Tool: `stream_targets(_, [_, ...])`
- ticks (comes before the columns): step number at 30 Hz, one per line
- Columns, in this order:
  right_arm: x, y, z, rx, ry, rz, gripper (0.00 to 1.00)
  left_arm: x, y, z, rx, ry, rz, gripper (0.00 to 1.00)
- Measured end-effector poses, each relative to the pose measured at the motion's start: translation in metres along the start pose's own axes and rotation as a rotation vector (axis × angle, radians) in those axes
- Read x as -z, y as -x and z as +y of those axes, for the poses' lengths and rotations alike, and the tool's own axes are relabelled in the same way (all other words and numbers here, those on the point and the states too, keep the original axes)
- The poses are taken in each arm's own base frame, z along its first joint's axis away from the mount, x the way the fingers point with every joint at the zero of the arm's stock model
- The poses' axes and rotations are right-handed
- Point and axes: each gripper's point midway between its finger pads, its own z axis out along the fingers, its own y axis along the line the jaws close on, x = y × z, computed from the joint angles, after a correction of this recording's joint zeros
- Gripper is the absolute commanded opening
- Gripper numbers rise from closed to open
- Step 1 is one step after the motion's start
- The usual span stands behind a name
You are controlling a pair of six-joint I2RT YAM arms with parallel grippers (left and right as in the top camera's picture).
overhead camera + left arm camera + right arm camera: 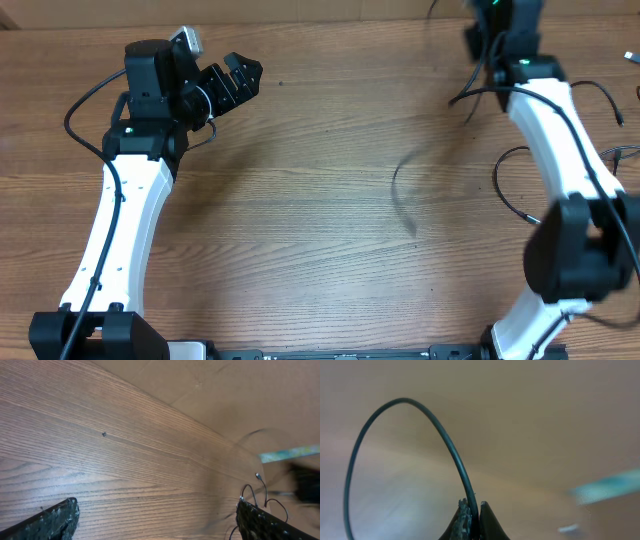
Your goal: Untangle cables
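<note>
Jaws of the right gripper (479, 519) are clamped on a thin black cable (420, 406) arched above them. The left gripper (156, 509) is spread wide over the wooden table (125, 460).

Open table (300, 230) centre, cables (497, 185) strewn at right

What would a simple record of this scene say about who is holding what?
table: brown wood grain
left gripper: open, holding nothing, above bare wood
right gripper: shut on thin black cable
cable shape: arches up from the fingertips in a tall loop
other cables: loose thin cords on the right side of the table
</note>
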Motion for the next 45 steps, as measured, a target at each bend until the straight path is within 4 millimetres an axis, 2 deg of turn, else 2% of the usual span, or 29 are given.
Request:
stream_targets(2, [0.03, 0.043, -0.052, -0.028, -0.181, -0.121, 0.04, 0.0, 0.0, 0.0, 0.0, 0.0, 0.0, 1.0])
stream_targets(4, [0.052, 0.063, -0.089, -0.043, -0.306, -0.183, 0.04, 0.0, 0.0, 0.0, 0.0, 0.0, 0.0, 1.0])
stream_targets(6, [0.072, 0.074, -0.128, -0.063, -0.432, -0.224, 0.04, 0.0, 0.0, 0.0, 0.0, 0.0, 0.0, 1.0])
stream_targets(8, [0.082, 0.068, -0.159, -0.074, -0.525, -0.21, 0.04, 0.0, 0.0, 0.0, 0.0, 0.0, 0.0, 1.0])
stream_targets(10, [0.084, 0.052, -0.183, -0.074, -0.588, -0.163, 0.04, 0.0, 0.0, 0.0, 0.0, 0.0, 0.0, 1.0])
stream_targets(14, [0.081, 0.003, -0.227, -0.09, -0.661, -0.027, 0.04, 0.0, 0.0, 0.0, 0.0, 0.0, 0.0, 1.0])
stream_targets(15, [0.081, -0.016, -0.243, -0.108, -0.681, 0.019, 0.04, 0.0, 0.0, 0.0, 0.0, 0.0, 0.0, 1.0])
stream_targets(16, [0.082, -0.021, -0.248, -0.114, -0.687, 0.031, 0.04, 0.0, 0.0, 0.0, 0.0, 0.0, 0.0, 1.0])
stream_targets(23, [0.094, -0.124, -0.309, -0.288, -0.702, 0.23, 0.04, 0.0, 0.0, 0.0, 0.0, 0.0, 0.0, 1.0])
stream_targets(24, [0.095, -0.133, -0.314, -0.311, -0.701, 0.239, 0.07, 0.0, 0.0, 0.0, 0.0, 0.0, 0.0, 1.0])
stream_targets(26, [0.1, -0.155, -0.324, -0.368, -0.688, 0.266, 0.64, 0.0, 0.0, 0.0, 0.0, 0.0, 0.0, 1.0])
stream_targets(27, [0.101, -0.163, -0.327, -0.397, -0.672, 0.268, 0.98, 0.0, 0.0, 0.0, 0.0, 0.0, 0.0, 1.0])
stream_targets(30, [0.099, -0.178, -0.327, -0.454, -0.592, 0.265, 1.0, 0.0, 0.0, 0.0, 0.0, 0.0, 0.0, 1.0])
stream_targets(32, [0.096, -0.18, -0.323, -0.476, -0.534, 0.252, 1.0, 0.0, 0.0, 0.0, 0.0, 0.0, 0.0, 1.0])
stream_targets(41, [0.082, -0.169, -0.298, -0.51, -0.379, 0.204, 1.0, 0.0, 0.0, 0.0, 0.0, 0.0, 0.0, 1.0])
stream_targets(45, [0.073, -0.159, -0.275, -0.513, -0.278, 0.191, 1.0, 0.0, 0.0, 0.0, 0.0, 0.0, 0.0, 1.0])
